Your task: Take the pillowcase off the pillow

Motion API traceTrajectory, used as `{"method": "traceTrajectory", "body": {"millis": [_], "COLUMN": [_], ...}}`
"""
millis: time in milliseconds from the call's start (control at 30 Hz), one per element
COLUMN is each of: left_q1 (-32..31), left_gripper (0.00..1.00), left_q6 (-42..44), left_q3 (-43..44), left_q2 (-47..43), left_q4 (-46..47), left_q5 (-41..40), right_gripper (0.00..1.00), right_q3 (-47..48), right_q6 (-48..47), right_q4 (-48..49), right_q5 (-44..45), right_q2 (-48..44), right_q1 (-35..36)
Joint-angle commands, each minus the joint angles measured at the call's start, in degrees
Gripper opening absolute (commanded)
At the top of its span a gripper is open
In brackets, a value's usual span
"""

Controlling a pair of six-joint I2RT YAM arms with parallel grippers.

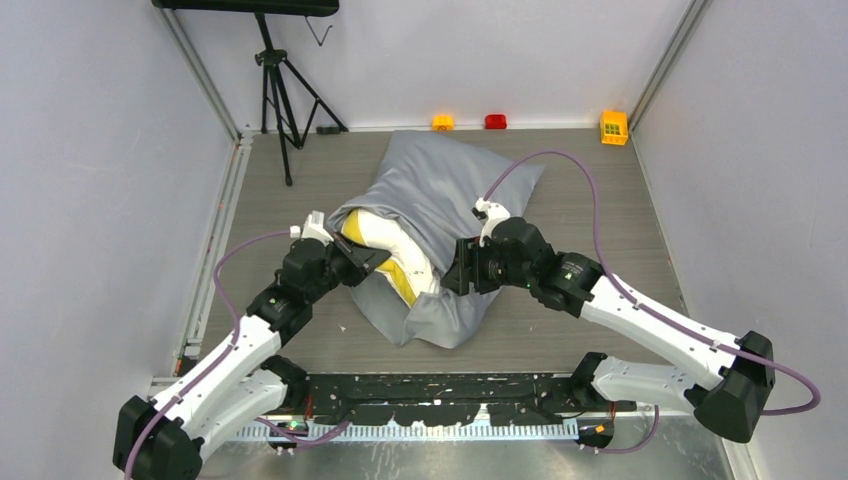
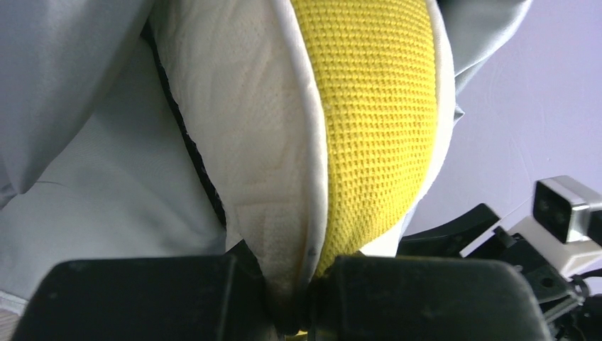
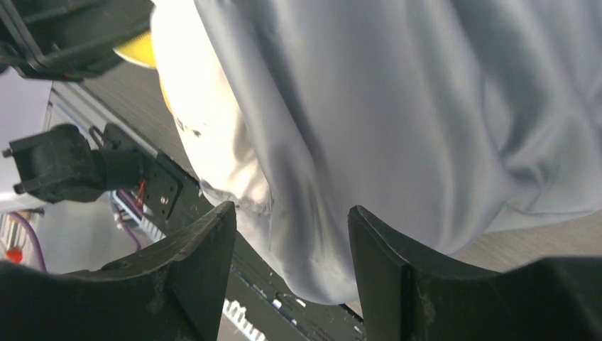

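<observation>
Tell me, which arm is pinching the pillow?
The left one. The left end effector is shut on the pillow at its yellow-and-white edge; the right end effector stands open by the pillowcase, gripping nothing.

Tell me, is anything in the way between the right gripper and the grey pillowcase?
Nothing visible is in the way. The right gripper stands open right at the pillowcase, and the grey fabric hangs just past its fingers, in line with the gap.

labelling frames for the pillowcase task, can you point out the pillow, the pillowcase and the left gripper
pillow (image 2: pixel 369 128), left wrist view, on its yellow knit side
pillowcase (image 1: pixel 450 180), top external view, on the grey fabric over the far half
left gripper (image 2: pixel 292 288), left wrist view, between its fingertips, shut on the pillow's edge
</observation>
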Motion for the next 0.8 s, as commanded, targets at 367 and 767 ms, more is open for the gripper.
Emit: {"method": "traceTrajectory", "body": {"millis": [367, 767], "left_q1": [7.48, 23.34], "left_gripper": [0.0, 0.0], "left_q6": [9.25, 7.74], "left_q3": [14.05, 21.86], "left_q2": [2.0, 9.69], "left_q4": [-6.69, -4.37], "left_q5": [-4.49, 22.99], "right_gripper": [0.0, 0.0], "right_q3": [-6.95, -10.92], "right_q6": [5.04, 7.44], "right_q4": [-8.79, -4.69], "right_q5": [7.97, 6.35], "right_q2": [-2.66, 1.32], "right_q1": [0.5, -7.57]}}
